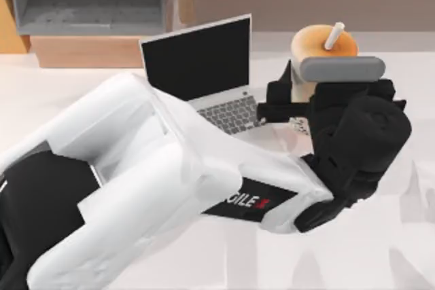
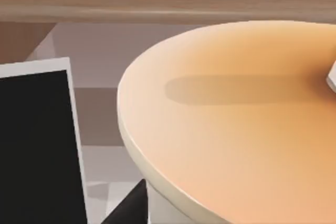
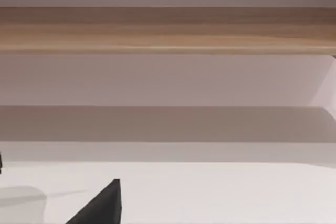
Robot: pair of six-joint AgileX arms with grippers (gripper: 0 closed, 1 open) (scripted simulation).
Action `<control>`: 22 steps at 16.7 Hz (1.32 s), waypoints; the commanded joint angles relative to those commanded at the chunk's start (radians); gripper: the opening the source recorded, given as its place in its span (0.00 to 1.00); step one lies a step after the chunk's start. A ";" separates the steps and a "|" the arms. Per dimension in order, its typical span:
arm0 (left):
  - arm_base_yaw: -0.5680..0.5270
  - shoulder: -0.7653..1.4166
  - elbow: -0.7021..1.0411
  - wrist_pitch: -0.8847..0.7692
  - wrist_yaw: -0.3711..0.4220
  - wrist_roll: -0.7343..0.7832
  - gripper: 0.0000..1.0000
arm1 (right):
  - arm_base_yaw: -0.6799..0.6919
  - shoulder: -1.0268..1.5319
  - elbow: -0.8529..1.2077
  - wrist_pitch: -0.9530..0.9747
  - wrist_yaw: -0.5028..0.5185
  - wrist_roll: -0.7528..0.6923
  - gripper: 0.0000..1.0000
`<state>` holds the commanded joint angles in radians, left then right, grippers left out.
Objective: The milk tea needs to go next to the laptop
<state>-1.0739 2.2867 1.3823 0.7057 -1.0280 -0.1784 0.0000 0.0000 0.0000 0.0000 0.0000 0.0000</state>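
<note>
1. Top view: the left arm reaches from seven o'clock across the table (image 1: 380,263) toward two o'clock. The left gripper (image 1: 293,96) has its black fingers clenched around the milk tea (image 1: 319,49), which stands upright, its long axis vertical, orange lid up, and the white straw (image 1: 334,36) leaning toward one o'clock. The cup sits just beside the laptop (image 1: 204,66), at its three o'clock; the laptop is open, its black screen upright.
2. Left wrist view: the orange lid (image 2: 231,124) looms close, the laptop's screen edge (image 2: 37,145) beside it.
3. Right wrist view: one dark finger (image 3: 100,205) over pale tabletop; its state I cannot tell.
</note>
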 joint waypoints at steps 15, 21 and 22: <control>-0.007 0.034 -0.010 0.015 0.007 -0.018 0.45 | 0.000 0.000 0.000 0.000 0.000 0.000 1.00; -0.007 0.034 -0.010 0.015 0.007 -0.018 0.90 | 0.000 0.000 0.000 0.000 0.000 0.000 1.00; -0.007 0.034 -0.010 0.015 0.007 -0.018 0.98 | 0.000 0.000 0.000 0.000 0.000 0.000 1.00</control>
<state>-1.0807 2.3203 1.3727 0.7209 -1.0208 -0.1960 0.0000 0.0000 0.0000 0.0000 0.0000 0.0000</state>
